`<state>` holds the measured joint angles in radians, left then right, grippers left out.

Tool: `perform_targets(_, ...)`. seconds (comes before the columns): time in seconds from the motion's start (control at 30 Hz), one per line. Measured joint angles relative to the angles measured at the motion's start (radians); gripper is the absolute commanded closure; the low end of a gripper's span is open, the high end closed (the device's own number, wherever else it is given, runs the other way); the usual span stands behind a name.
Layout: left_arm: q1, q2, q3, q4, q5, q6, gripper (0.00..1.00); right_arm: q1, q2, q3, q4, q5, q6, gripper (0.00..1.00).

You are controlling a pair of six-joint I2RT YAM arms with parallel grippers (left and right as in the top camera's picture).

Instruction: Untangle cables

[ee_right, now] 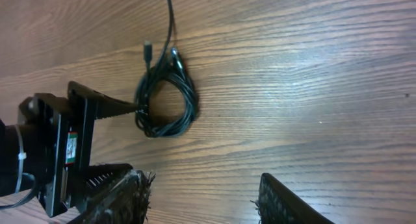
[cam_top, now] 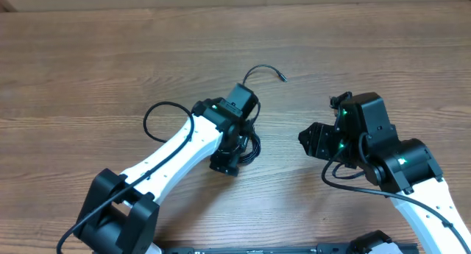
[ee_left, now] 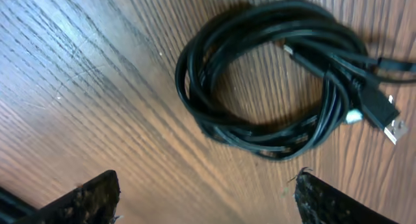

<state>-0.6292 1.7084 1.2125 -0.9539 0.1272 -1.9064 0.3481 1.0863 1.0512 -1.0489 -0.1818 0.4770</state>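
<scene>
Black cables (ee_left: 260,141) lie in one coiled bundle on the table (ee_left: 78,68). The left gripper (ee_left: 207,185) hangs near it, spread wide and empty. The right gripper (ee_right: 201,185) is spread and empty too, farther off. Grabbing the whole coil could pull its loops tighter.

One coiled cable bundle (ee_left: 194,81), two arms (cam_top: 176,154) (cam_top: 401,162).

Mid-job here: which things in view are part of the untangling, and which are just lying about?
Part of the job:
- coiled black cables, USB plug at one side
- loose cable end curving out past the left arm
- left tool, open, near the coil
- right tool, open, apart from it

Not the job:
- wooden table
- arm wires, fixed to the robot
</scene>
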Motion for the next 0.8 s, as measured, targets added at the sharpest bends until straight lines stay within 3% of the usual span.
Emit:
perform_targets(0.13, -0.011, 0.056, 0.000, 0.000, -0.044, -0.058, 0.23, 0.000, 0.000, 0.000, -0.027, 0.004, -0.006, 0.48)
perform_targets(0.27, -0.011, 0.135, 0.000, 0.000, -0.063, -0.081, 0.39, 0.000, 0.000, 0.000, -0.042, 0.006, -0.007, 0.48)
perform_targets(0.3, -0.011, 0.151, 0.000, 0.001, -0.065, -0.084, 0.52, 0.000, 0.000, 0.000, -0.044, 0.005, -0.007, 0.48)
perform_targets(0.5, -0.012, 0.226, 0.002, 0.023, -0.074, -0.075, 0.68, 0.000, 0.000, 0.000, -0.045, 0.006, -0.006, 0.48)
perform_targets(0.6, -0.013, 0.230, 0.002, 0.027, -0.076, -0.056, 0.96, 0.000, 0.000, 0.000, -0.044, 0.006, -0.005, 0.48)
perform_targets(0.8, -0.009, 0.234, 0.008, 0.026, -0.083, 0.067, 0.96, 0.000, 0.000, 0.000, -0.058, -0.008, 0.013, 0.48)
